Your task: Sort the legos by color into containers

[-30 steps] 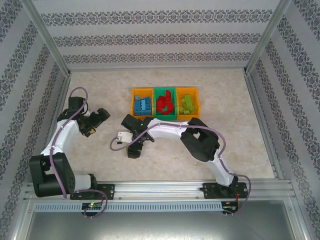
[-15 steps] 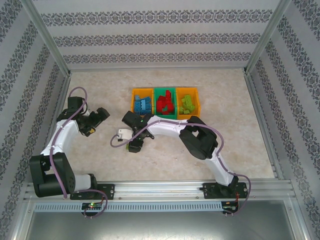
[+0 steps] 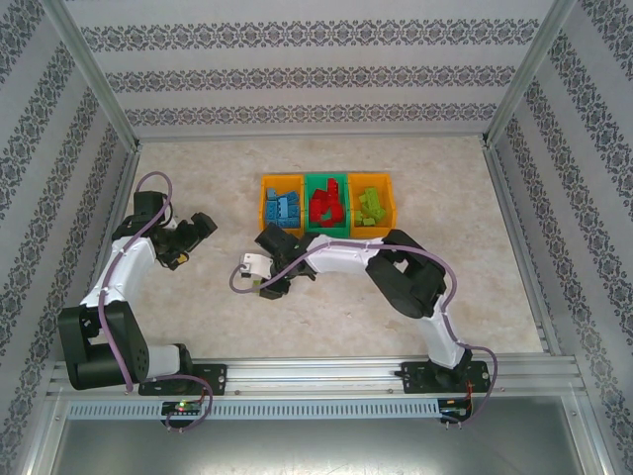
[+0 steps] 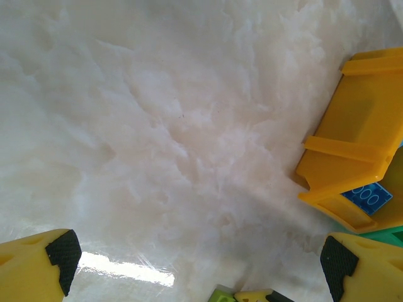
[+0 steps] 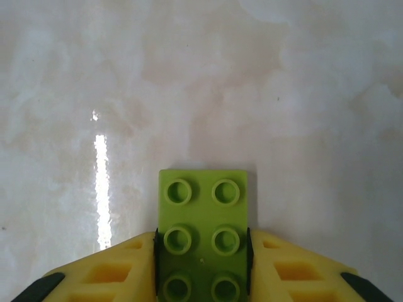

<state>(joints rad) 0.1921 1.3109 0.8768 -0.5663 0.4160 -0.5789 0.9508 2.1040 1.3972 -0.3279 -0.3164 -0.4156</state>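
1. Light green brick (image 5: 203, 214), studs up, is the one being handled. I can't tell whether it rests on the pale marbled table (image 5: 189, 75) or sits just off it.
2. The right gripper (image 5: 201, 251) has it pinched. The yellow fingers (image 5: 113, 274) press their dark pads against both long sides, and the far end of the brick sticks out past the tips.
3. From overhead, the right gripper (image 3: 265, 287) is down low on the near side of the bins, towards the left end of the row and clear of them. Its arm reaches leftwards across the table.
4. The three bins sit touching side by side.
   - The left orange bin (image 3: 263, 203) holds the blue bricks (image 3: 284, 208).
   - The green bin (image 3: 326, 177) in the middle holds the red bricks (image 3: 324, 206).
   - The right orange bin (image 3: 391, 203) holds the other green bricks (image 3: 370, 205).
5. The left gripper (image 3: 203, 224) hangs off to the left of the row, apart from it. Its fingers (image 4: 38, 267) are spread wide with just bare table between them.
6. The left wrist view also catches a corner of the left orange bin (image 4: 352, 145), with one blue brick (image 4: 366, 196) peeking out.
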